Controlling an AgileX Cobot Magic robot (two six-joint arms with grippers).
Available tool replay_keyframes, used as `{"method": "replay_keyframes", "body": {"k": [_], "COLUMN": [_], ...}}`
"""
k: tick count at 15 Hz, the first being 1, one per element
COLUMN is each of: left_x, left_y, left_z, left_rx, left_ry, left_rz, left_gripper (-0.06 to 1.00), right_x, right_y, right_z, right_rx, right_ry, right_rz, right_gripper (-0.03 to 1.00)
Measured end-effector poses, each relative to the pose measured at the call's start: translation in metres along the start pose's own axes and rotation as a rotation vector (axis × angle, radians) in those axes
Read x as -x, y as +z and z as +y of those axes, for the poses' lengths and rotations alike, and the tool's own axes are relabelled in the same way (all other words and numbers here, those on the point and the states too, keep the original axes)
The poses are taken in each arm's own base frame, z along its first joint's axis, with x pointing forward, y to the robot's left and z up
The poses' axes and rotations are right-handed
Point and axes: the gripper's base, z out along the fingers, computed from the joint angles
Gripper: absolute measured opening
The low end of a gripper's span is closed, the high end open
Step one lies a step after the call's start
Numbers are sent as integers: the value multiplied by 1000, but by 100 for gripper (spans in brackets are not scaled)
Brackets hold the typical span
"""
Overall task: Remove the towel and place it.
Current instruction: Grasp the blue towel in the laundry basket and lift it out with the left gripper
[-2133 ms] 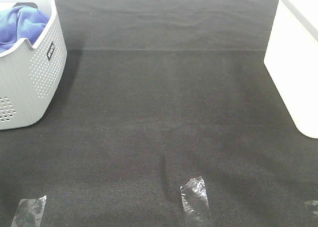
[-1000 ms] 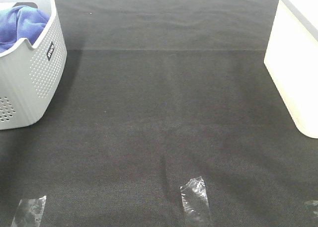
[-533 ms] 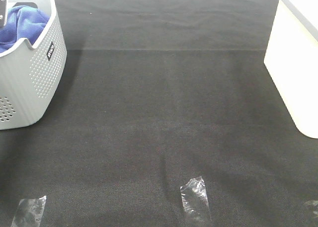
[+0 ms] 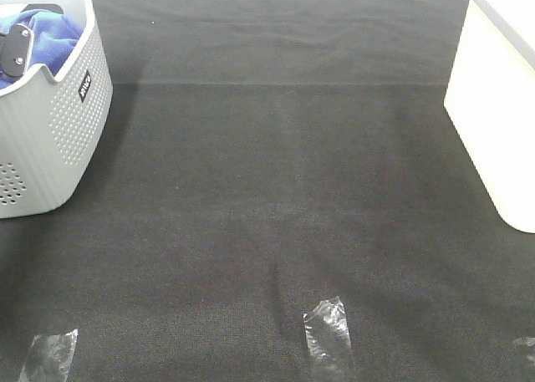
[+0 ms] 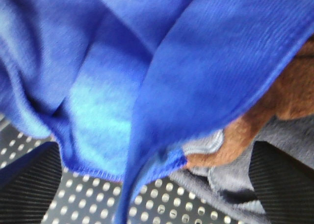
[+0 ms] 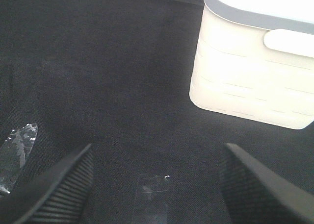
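Right now the whole move turns on your left gripper (image 5: 154, 187) and the towel (image 4: 46, 35). The towel sits bunched inside the grey basket (image 4: 63, 106) at the far left of the scene. The left gripper is down in that basket, directly over the cloth. Its jaws stand wide apart with nothing clamped, and in the left wrist view a hemmed fold of blue hangs into the gap between the two ribbed pads (image 5: 27, 187).

You cannot tell from these views whether either pad already touches the cloth.

The towel is crumpled, so it points no particular way and shows no long axis. All you can read are the folds, and the nearest one runs down towards the perforated basket wall between the jaws. Judge your closing on that fold, not on the towel's shape as a whole.

Watch what lies beside it. A brown cloth (image 5: 274, 101) and a grey cloth (image 5: 230, 180) sit just under the blue edge, close to one pad. A deep bite could take them up too.

Your right gripper (image 6: 157, 185) is well apart from all this. It hangs over the black mat (image 4: 276, 190) on the right side near the white bin (image 4: 493, 123), with its jaws spread and nothing between them. So the left arm is plainly the nearer one, and the pick is its job.
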Motion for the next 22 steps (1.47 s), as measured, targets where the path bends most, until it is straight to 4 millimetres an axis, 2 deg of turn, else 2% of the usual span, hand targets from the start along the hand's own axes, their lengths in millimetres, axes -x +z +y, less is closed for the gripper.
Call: {"method": "replay_keyframes", "body": {"k": [3, 4, 5, 7, 8, 9, 11, 13, 15, 16, 18, 19, 22], "left_x": [3, 3, 3, 3, 3, 3, 3, 3, 0, -3, -14, -24, -36], "left_y": [6, 6, 6, 6, 6, 6, 6, 6, 1, -7, -43, -77, -143], "left_z": [-2, -2, -2, -1, -1, -1, -1, -1, -1, 2, 11, 17, 21], "left_rx": [-11, -11, -11, -6, -2, -1, -1, -1, -8, 10, 86, 155, 277], "left_ry": [1, 1, 1, -19, -31, -39, -42, -41, -50, -66, -102, -159, -280], "left_rz": [-12, -12, -12, -15, -16, -17, -17, -15, 7, 8, 2, -15, -80], "left_gripper": [87, 78, 66, 35, 26, 21, 18, 5, 0, 0, 0, 0, 0], "right_x": [0, 0, 0, 0, 0, 0, 0, 0, 0, 0, 0, 0, 0], "right_y": [0, 0, 0, 0, 0, 0, 0, 0, 0, 0, 0, 0, 0], "right_z": [0, 0, 0, 0, 0, 0, 0, 0, 0, 0, 0, 0, 0], "right_rx": [0, 0, 0, 0, 0, 0, 0, 0, 0, 0, 0, 0, 0], "right_ry": [0, 0, 0, 0, 0, 0, 0, 0, 0, 0, 0, 0, 0], "right_rz": [0, 0, 0, 0, 0, 0, 0, 0, 0, 0, 0, 0, 0], "right_gripper": [72, 72, 72, 72, 72, 72, 72, 72, 72, 72, 72, 72, 72]}}
